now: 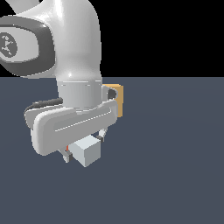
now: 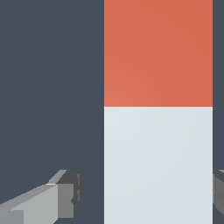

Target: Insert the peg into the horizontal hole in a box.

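— Where is the peg [image 1: 86, 153] found?
— Low and left of centre in the exterior view, on the table [image 1: 175, 166], between the spread fingers of the claw [image 1: 84, 148], ungripped; the box [image 1: 118, 99] is seen behind.

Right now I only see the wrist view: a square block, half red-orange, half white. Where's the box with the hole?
Observer: The tan-orange box stands beyond the arm in the exterior view, partly hidden by it.
Operator: Can you see its hole?
Observer: Only a dark patch at the box's covered edge. I cannot tell if that is the hole.
Operator: Which end of my block faces you?
Observer: The white end of the peg points toward the exterior camera, beneath the gripper.
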Motion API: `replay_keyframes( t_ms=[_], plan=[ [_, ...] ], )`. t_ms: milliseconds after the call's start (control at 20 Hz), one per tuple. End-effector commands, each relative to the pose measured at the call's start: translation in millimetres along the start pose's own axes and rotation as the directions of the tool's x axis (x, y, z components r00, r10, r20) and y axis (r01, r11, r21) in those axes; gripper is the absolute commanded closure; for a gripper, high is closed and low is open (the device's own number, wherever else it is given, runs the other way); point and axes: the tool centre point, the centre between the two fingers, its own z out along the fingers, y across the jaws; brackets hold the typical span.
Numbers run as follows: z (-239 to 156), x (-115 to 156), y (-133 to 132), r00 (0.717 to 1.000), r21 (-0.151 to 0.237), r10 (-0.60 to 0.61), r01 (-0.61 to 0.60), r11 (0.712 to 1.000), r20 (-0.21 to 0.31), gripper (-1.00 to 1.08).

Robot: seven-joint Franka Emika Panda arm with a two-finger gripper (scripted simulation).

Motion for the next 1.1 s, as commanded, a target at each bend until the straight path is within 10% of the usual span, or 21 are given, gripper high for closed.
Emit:
replay_keyframes(
  t_ms=[0,100,150,1050],
  plan=[
    [5.3,-0.8,0.3,1.0,-0.001,0.0,0.0,1.0,0.001,-0.92],
    [6.4,-1.0,0.4,1.0,-0.001,0.0,0.0,1.0,0.001,-0.92],
    [6.4,-1.0,0.4,1.0,-0.001,0.0,0.0,1.0,0.001,1.08],
    [4.2,4.9,6.4,0.999,-0.001,0.033,-0.033,0.999,0.001,1.08]
  ],
)
